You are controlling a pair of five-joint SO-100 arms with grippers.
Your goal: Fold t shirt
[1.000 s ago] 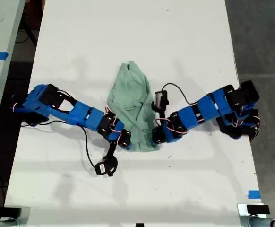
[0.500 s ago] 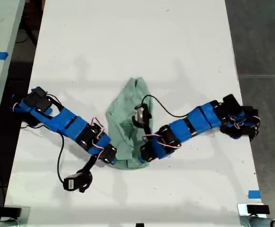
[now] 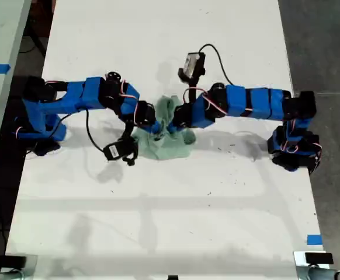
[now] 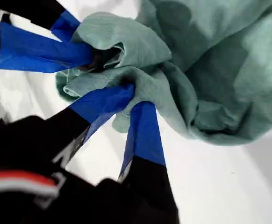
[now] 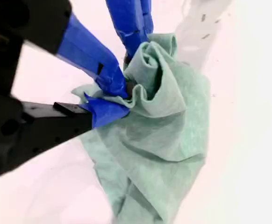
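Exterior view: the shirt (image 3: 171, 146) is seen bunched into a small pale green heap near the middle of the white table (image 3: 158, 221), and two blue arms are met over its middle, one reaching in from the exterior view's left, the other from the exterior view's right. Which of them is the first cannot be told from the wrist views.

First wrist view now: my first gripper (image 4: 135, 97) is clamped on a rolled fold of the shirt (image 4: 211, 70), cloth pinched tight between both blue fingers. The other gripper is caught just beside it, biting the same ridge of fabric, and the rest of the cloth is heaped behind.

Over to the second wrist view: my second gripper (image 5: 121, 99) is closed on the shirt (image 5: 159, 140) too, with a crumpled lip of fabric held between its jaws. The cloth is draped away from the grip in loose wrinkles onto the table, and a blue finger of the other gripper is pressed into the same fold.

Against half a second ago, a big swing is noted. Both arms have been carried up the exterior view, and the shirt has been dragged with them. Then it lay lower and drawn out long; now it is gathered short and thick. Blue tape (image 3: 314, 239) is seen near the table's lower corner at the exterior view's right
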